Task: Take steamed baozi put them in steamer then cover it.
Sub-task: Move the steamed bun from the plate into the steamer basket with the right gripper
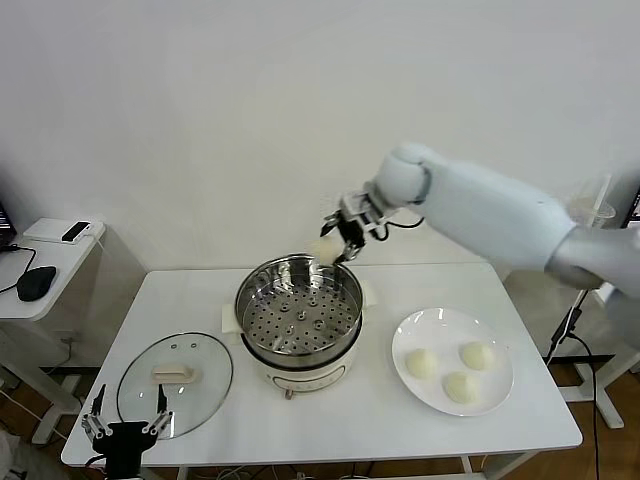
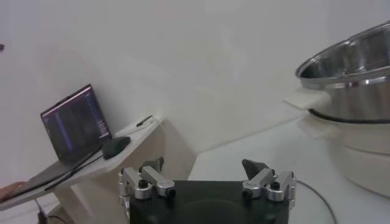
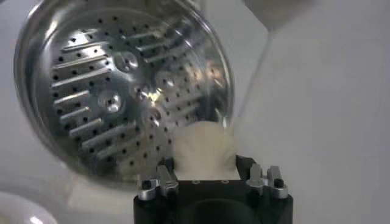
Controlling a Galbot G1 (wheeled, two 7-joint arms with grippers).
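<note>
Landmark: steamer (image 1: 298, 318), steel pot with perforated tray on a white base, at the middle of the table (image 1: 520, 420). Tray bare.

Right gripper (image 1: 343, 243): above the steamer's far right rim, fingers clamped on one baozi (image 1: 323, 250). In the right wrist view the bun (image 3: 204, 152) sits between the fingers, over the edge of the tray.

Plate (image 1: 420, 330): right of the steamer, apart from it. Holds three baozi: one nearest the steamer (image 1: 421, 363), one farther right (image 1: 476, 354), one toward the table's front edge (image 1: 459, 386).

Cover (image 1: 175, 384): glass, flat on the table, front left of the steamer, handle up, just clear of the base.

Left gripper (image 1: 124, 424): raised well above the table's front edge, left of the steamer, just beside the cover; fingers apart, holding nothing.

Side table (image 1: 60, 262): left of the steamer, well apart; carries a mouse (image 1: 37, 282) and a phone (image 1: 76, 231). The left wrist view adds a laptop (image 2: 76, 125) there.
</note>
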